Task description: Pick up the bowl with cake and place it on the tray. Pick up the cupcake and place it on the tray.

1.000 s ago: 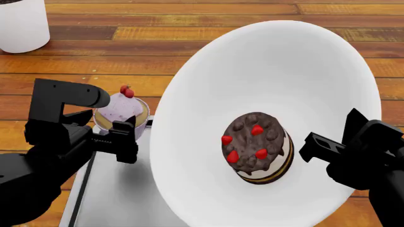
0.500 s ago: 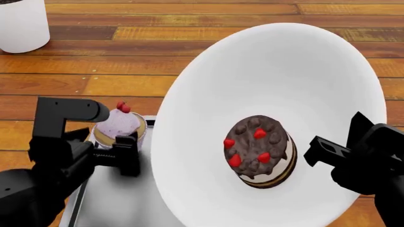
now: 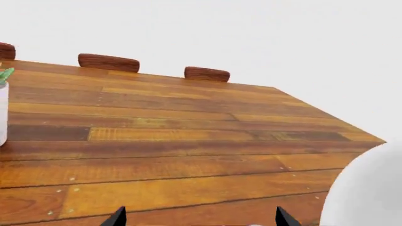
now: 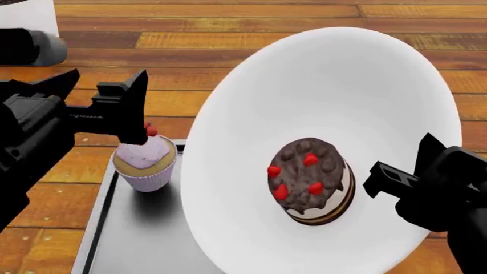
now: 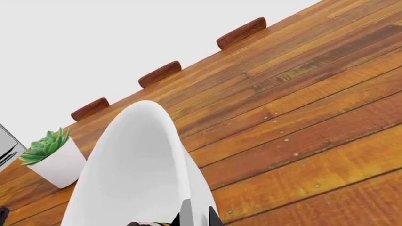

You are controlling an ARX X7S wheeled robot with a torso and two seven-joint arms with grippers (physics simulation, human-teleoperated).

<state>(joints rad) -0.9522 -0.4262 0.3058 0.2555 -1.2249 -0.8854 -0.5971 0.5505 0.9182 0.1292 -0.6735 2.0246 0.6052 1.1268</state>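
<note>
White bowl [image 4: 327, 114]: tilted above the wooden table [image 4: 228, 34], its right rim pinched by the right gripper [image 4: 384, 181].
Cake [image 4: 311, 179]: inside the bowl.
Cupcake [image 4: 145, 160]: upright on the tray's [image 4: 106, 228] far left corner.
Left gripper [image 4: 114, 108]: raised above the cupcake, jaws apart, holding nothing.
White pot [image 5: 53, 162]: far left.

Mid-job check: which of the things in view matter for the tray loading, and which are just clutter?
Job items: bowl, cake inside it, cupcake, tray, right end effector at the bowl's rim, left end effector.

Clutter: white plant pot, wooden table.
</note>
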